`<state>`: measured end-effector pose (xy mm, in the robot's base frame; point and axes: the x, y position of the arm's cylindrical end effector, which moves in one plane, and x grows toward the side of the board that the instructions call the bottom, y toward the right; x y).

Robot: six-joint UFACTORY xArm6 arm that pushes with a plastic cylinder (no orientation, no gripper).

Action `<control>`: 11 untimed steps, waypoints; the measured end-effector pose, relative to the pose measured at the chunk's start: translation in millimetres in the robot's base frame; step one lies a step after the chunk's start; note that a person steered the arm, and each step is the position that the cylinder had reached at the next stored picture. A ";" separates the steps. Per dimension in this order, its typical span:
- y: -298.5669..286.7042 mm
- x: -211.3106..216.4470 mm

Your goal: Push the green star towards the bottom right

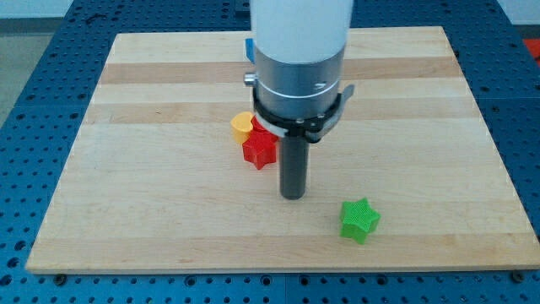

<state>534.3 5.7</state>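
The green star [360,219] lies on the wooden board [152,203] toward the view's bottom right of centre. My tip [292,196] rests on the board to the star's upper left, a short gap apart from it. A red star [260,149] lies left of the rod and above the tip, with a yellow block [242,126] touching its upper left. A blue block [250,48] shows only as a sliver behind the arm at the view's top.
The white and grey arm body [299,59] hangs over the board's centre and hides what is behind it. The board sits on a blue perforated table [34,67].
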 end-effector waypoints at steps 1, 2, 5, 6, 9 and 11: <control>-1.6 76.0; -1.6 81.8; 41.0 42.8; 41.0 42.7; 121.6 41.8; 164.6 33.1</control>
